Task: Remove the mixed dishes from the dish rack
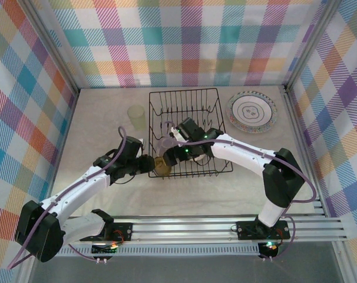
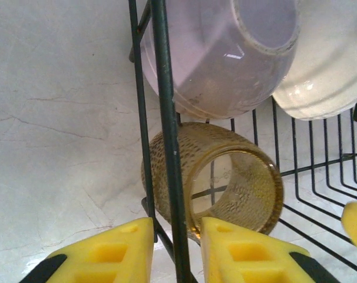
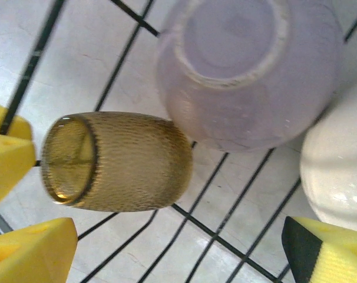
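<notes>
Left claw (image 2: 177,236): pads narrowly apart, straddling upright wire of dish rack (image 2: 164,118). Just beyond, amber cup (image 2: 225,177) on its side inside rack, mouth toward claw. Right claw (image 3: 175,236) spread wide over cup. Lavender cup (image 3: 249,71), cream bowl (image 3: 337,171) alongside.

The pale bench (image 1: 102,132) carries the black wire dish rack (image 1: 193,109), a pale cup (image 1: 136,115) just left of it and a ringed plate (image 1: 252,111) to its right.
</notes>
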Robot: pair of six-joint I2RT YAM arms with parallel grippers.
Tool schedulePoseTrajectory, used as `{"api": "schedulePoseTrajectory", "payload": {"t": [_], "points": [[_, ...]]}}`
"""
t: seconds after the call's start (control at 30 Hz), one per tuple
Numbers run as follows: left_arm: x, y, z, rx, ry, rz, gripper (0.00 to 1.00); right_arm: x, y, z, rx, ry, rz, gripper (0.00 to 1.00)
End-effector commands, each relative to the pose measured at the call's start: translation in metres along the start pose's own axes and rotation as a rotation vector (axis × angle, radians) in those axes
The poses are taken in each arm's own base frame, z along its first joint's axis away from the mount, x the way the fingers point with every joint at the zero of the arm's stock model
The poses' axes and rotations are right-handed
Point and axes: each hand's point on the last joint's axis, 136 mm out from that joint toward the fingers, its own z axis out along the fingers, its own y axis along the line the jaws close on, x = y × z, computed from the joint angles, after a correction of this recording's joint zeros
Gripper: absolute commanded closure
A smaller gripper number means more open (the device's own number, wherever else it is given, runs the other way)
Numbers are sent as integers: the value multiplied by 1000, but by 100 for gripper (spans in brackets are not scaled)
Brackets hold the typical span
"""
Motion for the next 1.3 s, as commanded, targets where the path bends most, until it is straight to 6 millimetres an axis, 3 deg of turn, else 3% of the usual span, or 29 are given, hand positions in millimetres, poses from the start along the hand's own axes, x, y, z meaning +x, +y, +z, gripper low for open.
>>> {"api": "schedulePoseTrajectory", "payload": {"t": [0.0,0.27,0.73,1.0,1.27], "points": [[3,-7,-2,34,-4,-1,75,-10,11,-9,-18,-12,-48,8],[0,-7,-4,39,-18,-13,76,-11,15,4,-22,25,-68,5],[-19,15,-62,-79,-207,-26,62,-19,28,19,-15,56,-162,1],[-18,19,-67,-83,-225,-33,60,-13,39,34,-17,108,-191,1],[-15,22,-70,-82,-231,-36,59,-6,37,45,-7,143,-209,1]]}}
